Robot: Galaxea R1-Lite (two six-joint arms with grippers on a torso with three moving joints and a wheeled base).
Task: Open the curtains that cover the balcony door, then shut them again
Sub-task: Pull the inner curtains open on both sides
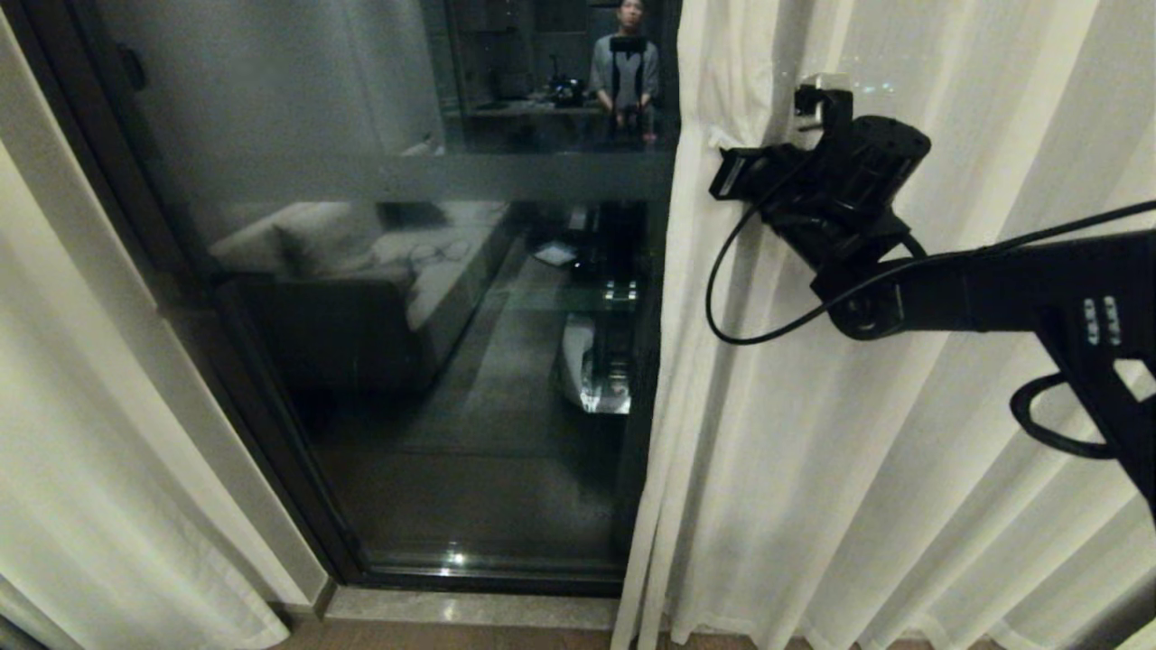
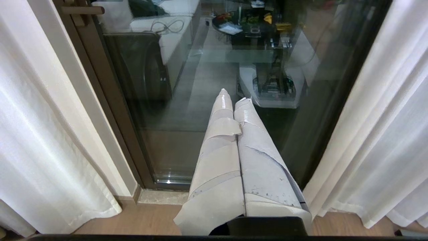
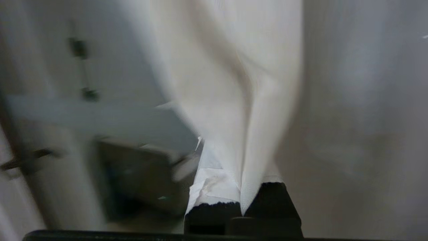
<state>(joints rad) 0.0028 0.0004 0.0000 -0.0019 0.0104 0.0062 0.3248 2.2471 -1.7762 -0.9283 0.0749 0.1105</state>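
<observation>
The curtains are parted. The right panel (image 1: 840, 433) hangs from twelve to six o'clock over the right half of the head view, its inner edge running down just right of the picture's centre. The left panel (image 1: 63, 433) fills the nine-to-seven o'clock side. Between them the balcony door (image 1: 433, 316) stands bare, its dark glass mirroring a room and a person at about twelve o'clock.

The right gripper (image 1: 813, 101) sits at roughly one o'clock in the head view, its arm coming in from three o'clock. It is clenched on a fold of the right panel near that panel's inner edge; in the right wrist view the cloth (image 3: 240, 110) is pinched between the taped fingers (image 3: 214, 187) and fans away from them.

The left gripper (image 2: 232, 97) is clamped together with nothing between its fingers, pointing at the lower glass of the door (image 2: 200, 100), midway between the two panels and touching neither.
</observation>
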